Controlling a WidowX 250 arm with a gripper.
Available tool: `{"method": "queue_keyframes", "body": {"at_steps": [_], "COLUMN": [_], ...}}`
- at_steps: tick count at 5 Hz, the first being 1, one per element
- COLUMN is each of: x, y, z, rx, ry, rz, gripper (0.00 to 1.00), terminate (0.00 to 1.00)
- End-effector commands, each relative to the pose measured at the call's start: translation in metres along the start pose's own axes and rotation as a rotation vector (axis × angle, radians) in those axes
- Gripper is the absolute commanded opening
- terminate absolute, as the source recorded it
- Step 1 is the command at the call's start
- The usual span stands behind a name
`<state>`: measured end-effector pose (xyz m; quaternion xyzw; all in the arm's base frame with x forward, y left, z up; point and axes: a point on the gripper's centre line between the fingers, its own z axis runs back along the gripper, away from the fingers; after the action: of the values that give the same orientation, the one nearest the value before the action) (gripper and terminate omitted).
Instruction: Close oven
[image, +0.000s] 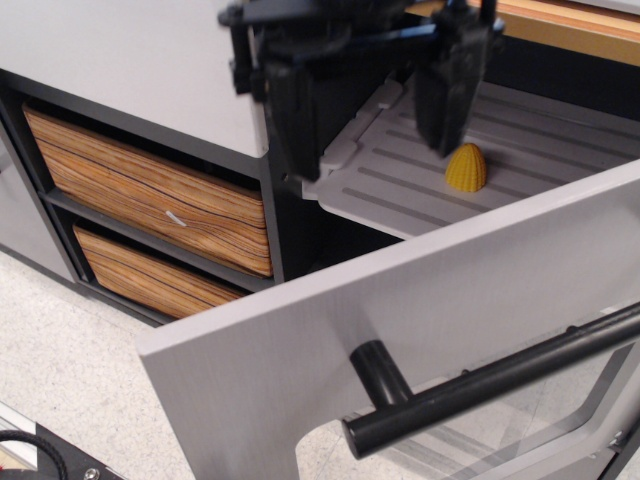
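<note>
The oven stands open. Its large grey door (420, 310) swings out toward the camera, with a black bar handle (480, 385) and a clear window (470, 450) low on it. Inside, the light grey ribbed tray (400, 170) sits in the black interior and carries a small yellow ridged cone (465, 167). My black gripper (375, 115) hangs at the top of the view, above the tray's left edge and behind the door. It is open and empty, its two fingers (295, 120) spread wide apart.
Two striped wood-grain drawers (150, 195) sit in a black frame left of the oven. A grey cabinet front runs above them. A speckled floor (70, 360) lies below, with a black base edge (60, 460) at the bottom left.
</note>
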<state>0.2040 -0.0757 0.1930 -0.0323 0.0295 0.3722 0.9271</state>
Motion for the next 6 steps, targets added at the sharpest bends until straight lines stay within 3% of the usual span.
{"method": "queue_keyframes", "body": {"at_steps": [1, 2, 3, 5, 6], "x": [-0.027, -0.044, -0.053, -0.047, -0.033], "y": [-0.017, -0.024, -0.027, -0.021, -0.019], "z": [0.016, 0.013, 0.0, -0.025, -0.025], "rx": [-0.03, -0.017, 0.016, 0.023, 0.015], "ry": [0.118, 0.196, 0.232, 0.2, 0.161], "rz": [-0.012, -0.012, 0.017, 0.044, 0.083], "gripper": [1.0, 1.0, 1.0, 1.0, 1.0], "terminate": [0.0, 0.0, 0.0, 0.0, 0.0]}}
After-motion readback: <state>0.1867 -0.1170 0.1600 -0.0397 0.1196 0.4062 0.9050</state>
